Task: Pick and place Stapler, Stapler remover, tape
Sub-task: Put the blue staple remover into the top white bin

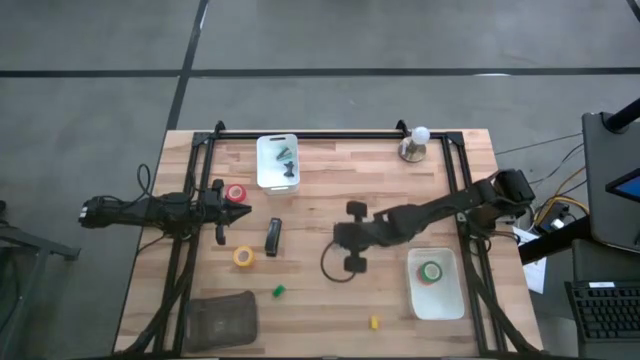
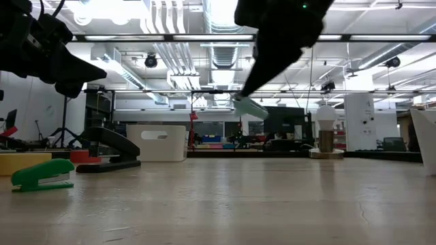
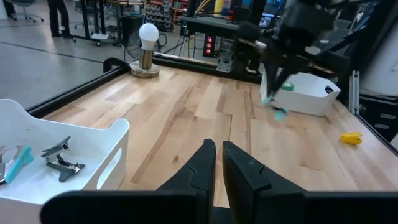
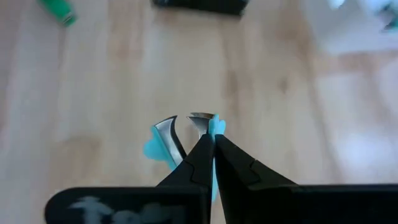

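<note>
My counter [image 1: 330, 180] is pale wood planks. Around the black stapler [image 1: 273, 237] lie a red tape roll [image 1: 236, 193], a yellow roll [image 1: 244, 257] and a small green stapler [image 1: 279, 291]. Farther off are two white bins [image 1: 277, 160] [image 1: 436, 288], a bulb on its stand [image 1: 413, 143], a yellow piece [image 1: 374, 322] and a dark mesh tray [image 1: 221, 320].

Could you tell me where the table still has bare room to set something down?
The widest bare wood lies between the white bin with clips and the light bulb, running down the middle. Another patch sits between the green stapler and yellow piece. The left side, around red tape, black stapler and yellow tape, is crowded.
</note>
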### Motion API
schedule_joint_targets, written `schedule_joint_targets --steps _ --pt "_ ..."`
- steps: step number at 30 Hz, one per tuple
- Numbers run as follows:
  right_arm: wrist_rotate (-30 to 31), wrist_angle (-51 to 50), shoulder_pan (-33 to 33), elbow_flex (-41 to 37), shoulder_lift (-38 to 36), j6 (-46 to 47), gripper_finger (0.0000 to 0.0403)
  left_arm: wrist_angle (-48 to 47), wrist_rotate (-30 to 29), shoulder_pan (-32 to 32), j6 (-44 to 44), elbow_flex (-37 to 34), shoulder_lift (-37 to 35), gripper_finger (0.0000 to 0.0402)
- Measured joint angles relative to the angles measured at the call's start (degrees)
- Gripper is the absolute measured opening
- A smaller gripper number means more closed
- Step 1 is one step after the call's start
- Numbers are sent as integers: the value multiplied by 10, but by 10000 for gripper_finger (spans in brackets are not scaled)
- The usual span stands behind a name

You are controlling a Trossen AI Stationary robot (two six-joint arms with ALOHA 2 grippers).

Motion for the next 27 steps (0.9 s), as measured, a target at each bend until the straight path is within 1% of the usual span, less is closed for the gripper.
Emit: schedule_joint_targets --steps 3,8,12,18,20,22,25,27 --pt "15 60 -19 -9 0 -44 8 0 0 0 0 0 0 32" --pt "24 160 -50 -28 0 -75 8 0 0 0 0 0 0 32" --pt "23 189 -72 -33 1 -96 8 0 0 0 0 0 0 32" --pt "22 224 -119 -36 7 -103 8 0 0 0 0 0 0 32" --pt "20 260 -137 -36 13 -107 8 0 0 0 0 0 0 32" --pt "-7 288 -157 -36 16 -112 8 0 0 0 0 0 0 32" --pt "-80 372 -188 -35 39 -114 8 0 0 0 0 0 0 32" --pt "-91 415 -206 -31 60 -108 8 0 0 0 0 0 1 32"
